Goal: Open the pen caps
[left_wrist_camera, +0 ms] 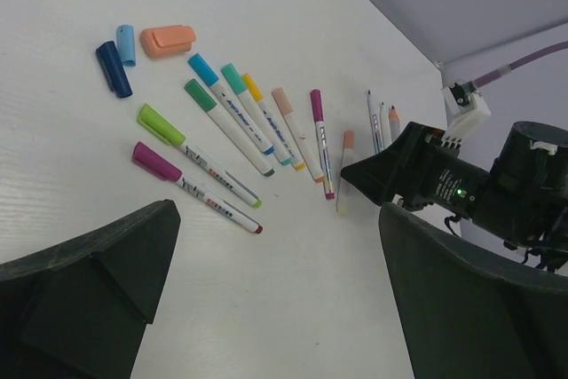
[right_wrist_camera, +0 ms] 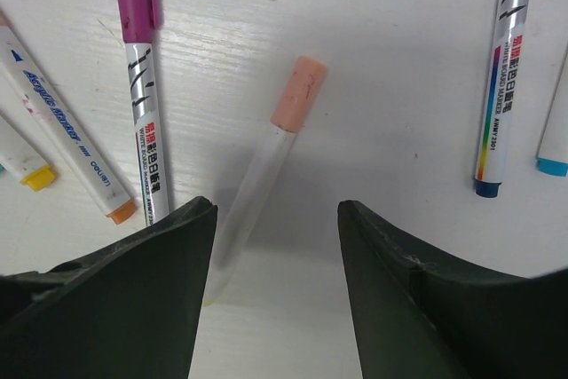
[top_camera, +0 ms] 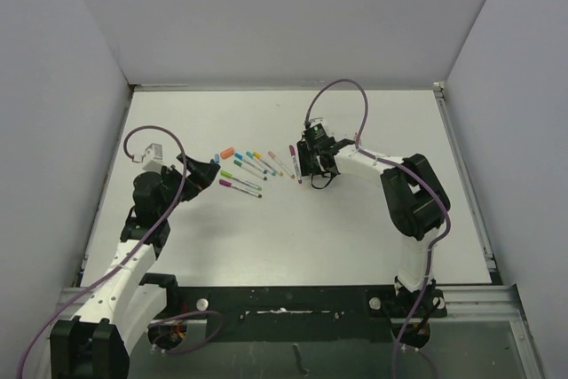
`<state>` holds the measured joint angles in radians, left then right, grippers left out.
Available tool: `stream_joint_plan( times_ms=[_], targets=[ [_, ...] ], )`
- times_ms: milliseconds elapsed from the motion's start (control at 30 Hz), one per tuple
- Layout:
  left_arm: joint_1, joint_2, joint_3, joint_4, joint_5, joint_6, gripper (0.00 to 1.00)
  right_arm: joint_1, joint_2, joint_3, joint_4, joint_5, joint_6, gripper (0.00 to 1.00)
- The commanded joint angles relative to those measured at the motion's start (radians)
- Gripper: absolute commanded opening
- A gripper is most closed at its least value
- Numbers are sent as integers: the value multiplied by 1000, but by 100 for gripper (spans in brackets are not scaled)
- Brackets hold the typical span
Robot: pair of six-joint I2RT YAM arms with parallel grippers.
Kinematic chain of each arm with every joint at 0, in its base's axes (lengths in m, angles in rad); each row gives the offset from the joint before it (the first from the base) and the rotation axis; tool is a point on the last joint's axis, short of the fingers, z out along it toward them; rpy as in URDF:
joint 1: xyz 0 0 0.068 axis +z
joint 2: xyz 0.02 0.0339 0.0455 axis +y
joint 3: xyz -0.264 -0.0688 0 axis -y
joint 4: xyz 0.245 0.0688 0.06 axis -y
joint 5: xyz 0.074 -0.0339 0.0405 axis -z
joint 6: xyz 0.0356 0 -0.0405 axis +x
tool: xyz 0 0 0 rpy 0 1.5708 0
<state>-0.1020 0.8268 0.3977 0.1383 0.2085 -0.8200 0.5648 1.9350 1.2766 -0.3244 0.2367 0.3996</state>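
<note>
1. Left gripper (left_wrist_camera: 277,216): released, jaws spread wide with nothing between them, poised over the table (left_wrist_camera: 373,15) near the row of pens (left_wrist_camera: 232,130).
2. Right gripper (right_wrist_camera: 277,209): jaws parted and clamping nothing. A clear pen (right_wrist_camera: 257,193) with a peach cap (right_wrist_camera: 298,93) lies flat between them, its barrel end beside one finger.
3. Pen caps (left_wrist_camera: 167,40): three lie loose at the row's left end, namely a fat orange one, a light blue cap (left_wrist_camera: 126,44) and a dark blue cap (left_wrist_camera: 114,68). The other caps in view sit on their pens.
</note>
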Motion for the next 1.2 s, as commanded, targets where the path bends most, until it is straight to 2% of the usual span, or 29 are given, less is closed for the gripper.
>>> stream_joint_plan(
  times_ms=[0,467,1067,1167],
  targets=[
    [2,-6,4,129,43,-25,98,10,-35,4,24,19,35,58],
    [2,-4,-6,143,35,-39,98,8,6,2,34,-12,44,55],
    [0,29,-9,185,49,-53,98,-22,41,-27,65,-86,59,41],
    [-1,42,-14,207,57,-57,98,-25,48,-31,68,-96,61,35]
  ],
)
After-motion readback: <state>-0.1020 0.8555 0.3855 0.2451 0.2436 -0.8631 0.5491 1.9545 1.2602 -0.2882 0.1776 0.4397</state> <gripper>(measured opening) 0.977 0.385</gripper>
